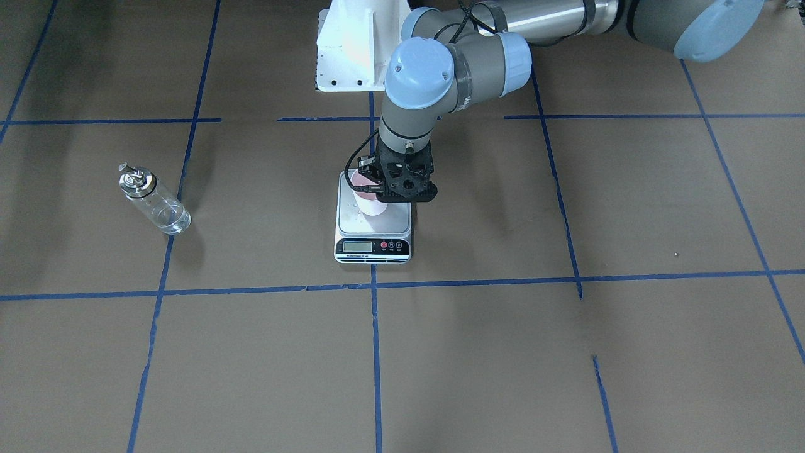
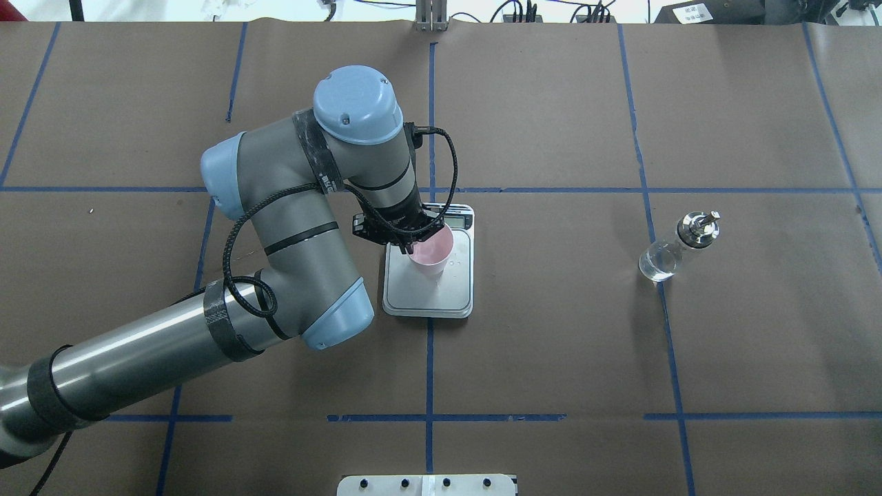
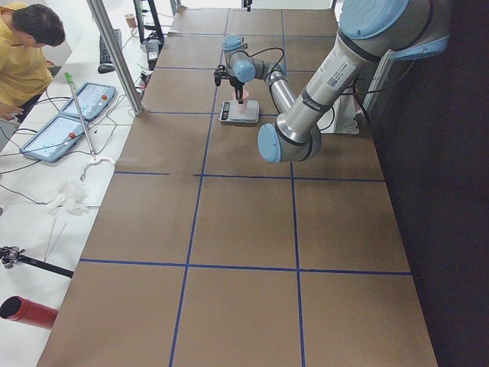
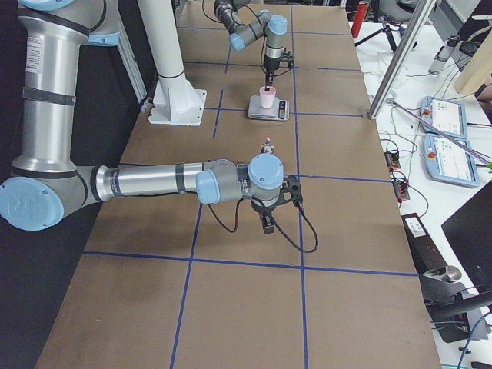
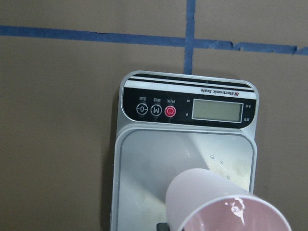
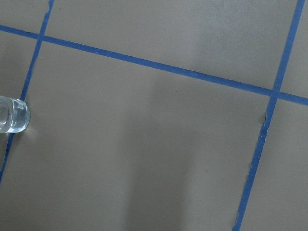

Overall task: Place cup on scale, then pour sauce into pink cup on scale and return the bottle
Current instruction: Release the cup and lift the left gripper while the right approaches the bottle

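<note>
Placement is the step in hand. In the front-facing view the left gripper [image 1: 371, 184] pinches the pink cup [image 1: 372, 202] at its rim, and the cup's base sits on or just above the silver plate of the kitchen scale [image 1: 393, 217]. The glass bottle [image 1: 154, 201] stands upright, well apart, on the brown paper-covered table [image 1: 503, 346].

Overhead, the cup sits toward the display end of the plate, and the bottle is far off on the robot's right side.

From the left end, cup and scale are too small to add anything.

From the right end, the right gripper [image 4: 266, 219] hangs well above the table near the bottle. I cannot tell whether its fingers are spread or closed.

The left wrist view shows "Electronic Scale" [image 5: 219, 91] upside down on the black strip, buttons marked "-0-" and "M", and a red power button. No digits are readable on the LCD [image 5: 216, 109].

The right wrist view shows only the bottle's glass base at the left edge and blue tape [image 6: 159, 66].

Next, I judge, the left fingers must release and lift straight up so the light cup does not tip. The right arm can then fetch the bottle.
</note>
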